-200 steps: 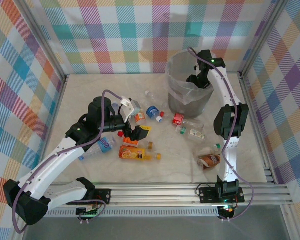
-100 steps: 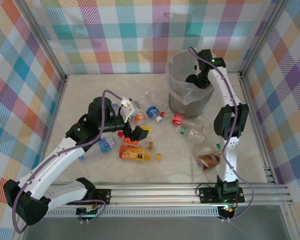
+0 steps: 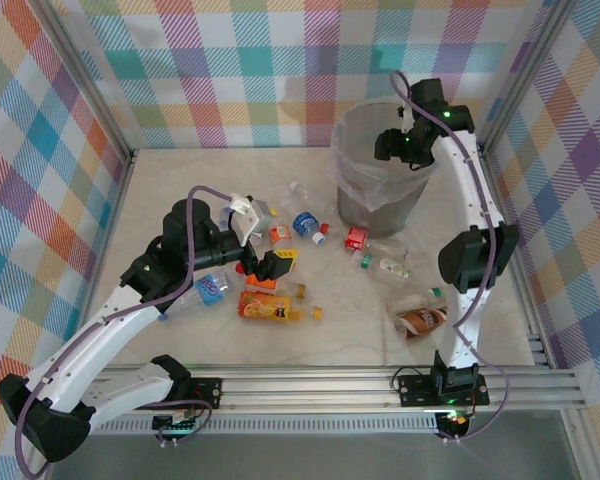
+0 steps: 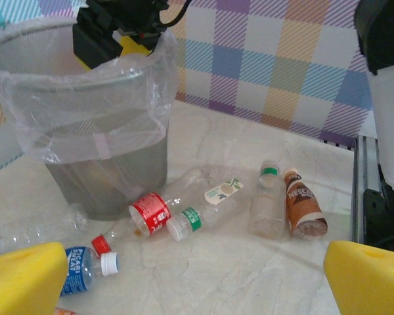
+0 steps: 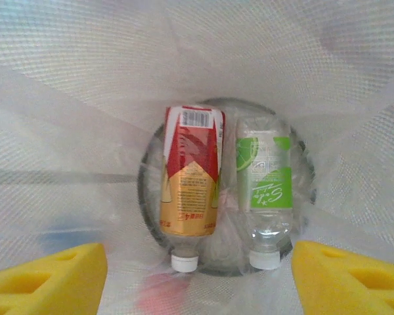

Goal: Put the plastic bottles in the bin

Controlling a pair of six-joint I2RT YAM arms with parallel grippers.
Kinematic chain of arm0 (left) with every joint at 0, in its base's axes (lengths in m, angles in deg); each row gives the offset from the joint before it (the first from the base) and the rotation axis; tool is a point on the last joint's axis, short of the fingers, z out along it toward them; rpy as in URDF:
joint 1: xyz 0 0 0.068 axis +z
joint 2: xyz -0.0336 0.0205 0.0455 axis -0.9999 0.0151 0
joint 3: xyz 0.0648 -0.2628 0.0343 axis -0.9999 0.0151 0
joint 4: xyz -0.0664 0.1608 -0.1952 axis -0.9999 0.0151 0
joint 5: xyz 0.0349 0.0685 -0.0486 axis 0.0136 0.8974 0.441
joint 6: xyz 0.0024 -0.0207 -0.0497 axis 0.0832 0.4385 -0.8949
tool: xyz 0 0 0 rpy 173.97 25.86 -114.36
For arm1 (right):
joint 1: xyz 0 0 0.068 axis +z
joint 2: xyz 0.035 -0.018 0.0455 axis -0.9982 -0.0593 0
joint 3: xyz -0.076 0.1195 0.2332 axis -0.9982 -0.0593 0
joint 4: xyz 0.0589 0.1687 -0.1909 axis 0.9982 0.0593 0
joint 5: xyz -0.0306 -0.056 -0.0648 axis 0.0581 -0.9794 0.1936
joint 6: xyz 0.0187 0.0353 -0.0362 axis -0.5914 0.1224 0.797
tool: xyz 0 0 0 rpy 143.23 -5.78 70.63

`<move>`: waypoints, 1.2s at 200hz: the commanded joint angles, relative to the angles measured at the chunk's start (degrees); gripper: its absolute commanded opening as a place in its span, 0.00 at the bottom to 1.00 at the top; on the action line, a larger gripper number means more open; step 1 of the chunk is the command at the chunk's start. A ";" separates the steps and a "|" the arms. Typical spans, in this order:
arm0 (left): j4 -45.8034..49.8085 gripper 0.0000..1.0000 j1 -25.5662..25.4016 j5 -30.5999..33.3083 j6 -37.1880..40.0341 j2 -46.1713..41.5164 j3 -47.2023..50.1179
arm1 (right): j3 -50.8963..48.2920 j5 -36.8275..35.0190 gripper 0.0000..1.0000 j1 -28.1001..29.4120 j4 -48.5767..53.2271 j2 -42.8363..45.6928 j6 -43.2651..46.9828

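Backdrop: checked panels (image 3: 230,70) in many colours are set around a pale marbled tabletop (image 3: 360,345).
Bin, from above: the grey bin (image 3: 352,195) is stood upright at the far side of the tabletop, right of centre, and is lined with a clear bag.
Right fingers, from above: the right fingers (image 3: 392,145) are held over the bin's mouth, above its rim.
Left fingers, from above: the left fingers (image 3: 282,262) are spread apart high over the scattered bottles, and nothing is clamped.
Bottles, from above: an orange bottle (image 3: 265,307) is laid just beside the left fingers. A blue-labelled bottle (image 3: 303,222) and a red-labelled bottle (image 3: 356,237) are laid near the bin's foot. A brown bottle (image 3: 420,320) is laid near the right arm.
Left wrist, fingers: the yellow pads of the left fingers (image 4: 26,279) are seen at the lower corners, wide apart, with nothing gripped.
Left wrist, bin: the bin (image 4: 105,184) is seen upright at the left, its bag folded over the rim, with the right fingers (image 4: 134,44) above it.
Left wrist, bottles: the red-labelled bottle (image 4: 151,213) and a green-banded clear bottle (image 4: 207,203) are laid before the bin. The brown bottle (image 4: 303,211) is laid just beside another clear bottle (image 4: 268,207). The blue-labelled bottle (image 4: 79,266) is nearest.
Right wrist, fingers: the right fingers (image 5: 46,272) are parted, and nothing is held between them.
Right wrist, bin: a red-and-gold bottle (image 5: 190,174) and a green-labelled bottle (image 5: 266,177) are laid side by side on the bottom of the bin (image 5: 85,98).
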 commanded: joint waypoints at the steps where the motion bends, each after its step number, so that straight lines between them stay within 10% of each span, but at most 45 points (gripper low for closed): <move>1: -1.30 1.00 -0.70 -0.25 -0.18 -0.10 0.17 | -2.45 1.14 0.74 -0.09 -2.40 5.49 1.35; 125: 7.18 1.00 -4.09 -6.41 3.76 3.98 -6.31 | -37.20 -3.73 0.75 0.79 -5.29 40.20 -1.51; 240: 8.99 1.00 -8.20 -13.51 2.62 4.24 -3.04 | -72.43 -13.02 0.75 0.70 -1.19 59.44 -30.55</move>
